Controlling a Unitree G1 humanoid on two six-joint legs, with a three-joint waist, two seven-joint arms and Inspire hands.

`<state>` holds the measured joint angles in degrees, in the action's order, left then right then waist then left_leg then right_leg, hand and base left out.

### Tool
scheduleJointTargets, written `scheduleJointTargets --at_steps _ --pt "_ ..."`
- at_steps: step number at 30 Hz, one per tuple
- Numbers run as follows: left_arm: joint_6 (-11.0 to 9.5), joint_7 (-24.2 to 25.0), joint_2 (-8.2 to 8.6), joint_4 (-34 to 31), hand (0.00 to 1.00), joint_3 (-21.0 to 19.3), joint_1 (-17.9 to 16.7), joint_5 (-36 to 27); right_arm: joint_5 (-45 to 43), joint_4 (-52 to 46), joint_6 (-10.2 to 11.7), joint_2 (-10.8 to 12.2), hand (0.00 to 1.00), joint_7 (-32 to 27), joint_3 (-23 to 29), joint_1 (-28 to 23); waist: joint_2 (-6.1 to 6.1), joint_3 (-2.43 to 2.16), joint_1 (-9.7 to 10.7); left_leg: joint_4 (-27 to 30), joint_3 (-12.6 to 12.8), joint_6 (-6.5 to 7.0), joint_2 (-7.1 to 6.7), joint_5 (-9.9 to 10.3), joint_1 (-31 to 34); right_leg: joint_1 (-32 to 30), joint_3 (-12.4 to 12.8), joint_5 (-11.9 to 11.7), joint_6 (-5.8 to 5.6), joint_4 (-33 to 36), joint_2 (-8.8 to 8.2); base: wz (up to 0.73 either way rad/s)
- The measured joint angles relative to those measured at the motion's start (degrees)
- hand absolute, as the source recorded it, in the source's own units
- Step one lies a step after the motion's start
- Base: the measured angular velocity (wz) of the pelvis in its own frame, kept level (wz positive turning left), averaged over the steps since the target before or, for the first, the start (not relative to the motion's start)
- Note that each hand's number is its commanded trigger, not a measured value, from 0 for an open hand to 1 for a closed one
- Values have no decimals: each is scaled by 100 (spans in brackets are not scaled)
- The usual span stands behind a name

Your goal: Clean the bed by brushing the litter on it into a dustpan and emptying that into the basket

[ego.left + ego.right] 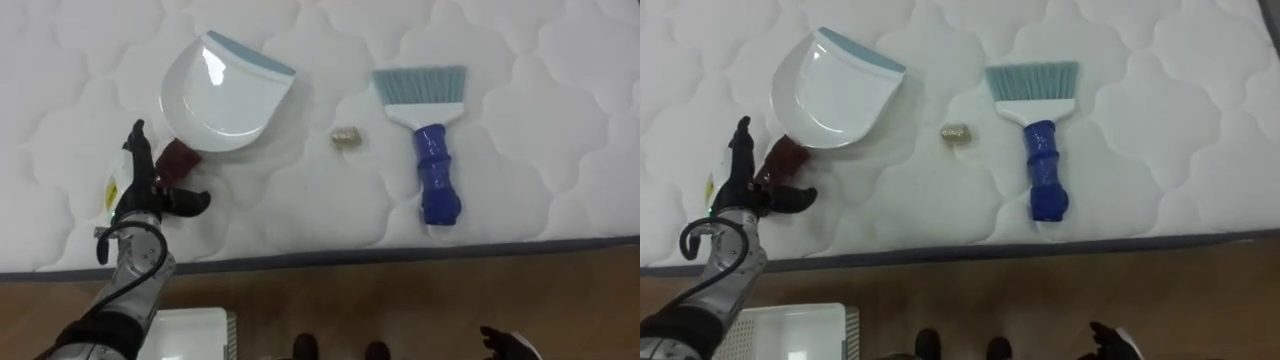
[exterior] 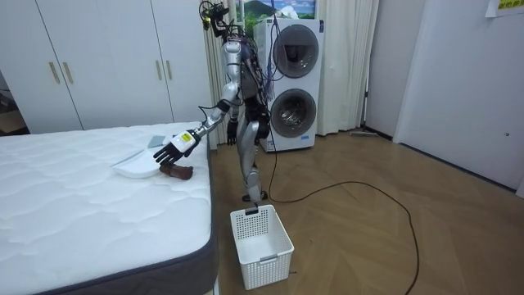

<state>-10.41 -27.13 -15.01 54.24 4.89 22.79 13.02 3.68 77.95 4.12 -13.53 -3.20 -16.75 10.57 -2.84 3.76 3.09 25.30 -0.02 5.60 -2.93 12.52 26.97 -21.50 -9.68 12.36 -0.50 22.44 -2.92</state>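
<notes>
Left eye view: the left robot hand (image 1: pixel 150 195), fingers spread, hovers at the dustpan (image 1: pixel 225 85) handle, seemingly readying a grasp. The dustpan holds nothing; the floor basket (image 2: pixel 274 254) looks empty too. The scrap (image 1: pixel 346 137) lies on the bed (image 1: pixel 540 60) between dustpan and brush (image 1: pixel 432 160). The right robot hand (image 1: pixel 512 346) is open.

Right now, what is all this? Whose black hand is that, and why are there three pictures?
It is a two-legged robot cleaning a bed. Two pictures come from cameras in its head, looking down; the third comes from a camera standing in the room. On the white bed lie a white dustpan, a blue-handled brush and, between them, a small crumpled scrap. The left robot hand is open by the dustpan's brown handle and holds nothing. The right robot hand shows low, over the floor. A white basket stands on the floor beside the bed.
</notes>
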Motion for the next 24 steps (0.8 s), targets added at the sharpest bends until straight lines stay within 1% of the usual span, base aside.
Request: scheduleJointTargets --at_steps 4,9,10,17,19,22,24 --pt "1 -21 -74 227 0 218 32 0 56 -2 0 -8 0 -61 -69 7 -7 -5 -7 21 3 -32 25 -21 62 -48 -38 -7 11 6 -4 0" --pt "2 -21 -98 326 0 238 34 0 54 -5 11 -10 0 -116 -220 14 -16 -11 -4 25 -7 -45 28 -36 59 -34 -100 -7 11 8 -20 1" --pt "2 -22 -131 326 0 238 37 1 54 -4 11 -10 0 -127 -227 12 -18 -11 0 25 -17 -45 25 -48 56 -26 -152 -6 11 9 -35 4" --pt "5 -19 -322 323 0 236 46 12 55 -5 75 -30 0 -153 -339 -11 -17 -11 3 27 -18 -55 18 -60 48 -16 -192 24 54 47 -69 3" --pt "4 5 -411 324 0 234 46 21 53 -5 103 -33 0 -140 -335 -62 -17 -11 55 28 -41 -57 13 -61 45 13 -336 36 73 46 -94 10" --pt "4 44 -479 324 0 234 45 20 55 -3 83 -50 0 -86 -336 -80 -17 -11 111 31 -59 -57 12 -61 36 42 -395 38 75 47 -98 10" --pt "5 72 -489 324 0 236 45 14 61 -3 83 -50 0 -81 -335 -93 -18 -11 128 31 -60 -57 11 -61 44 42 -420 38 76 47 -102 5"
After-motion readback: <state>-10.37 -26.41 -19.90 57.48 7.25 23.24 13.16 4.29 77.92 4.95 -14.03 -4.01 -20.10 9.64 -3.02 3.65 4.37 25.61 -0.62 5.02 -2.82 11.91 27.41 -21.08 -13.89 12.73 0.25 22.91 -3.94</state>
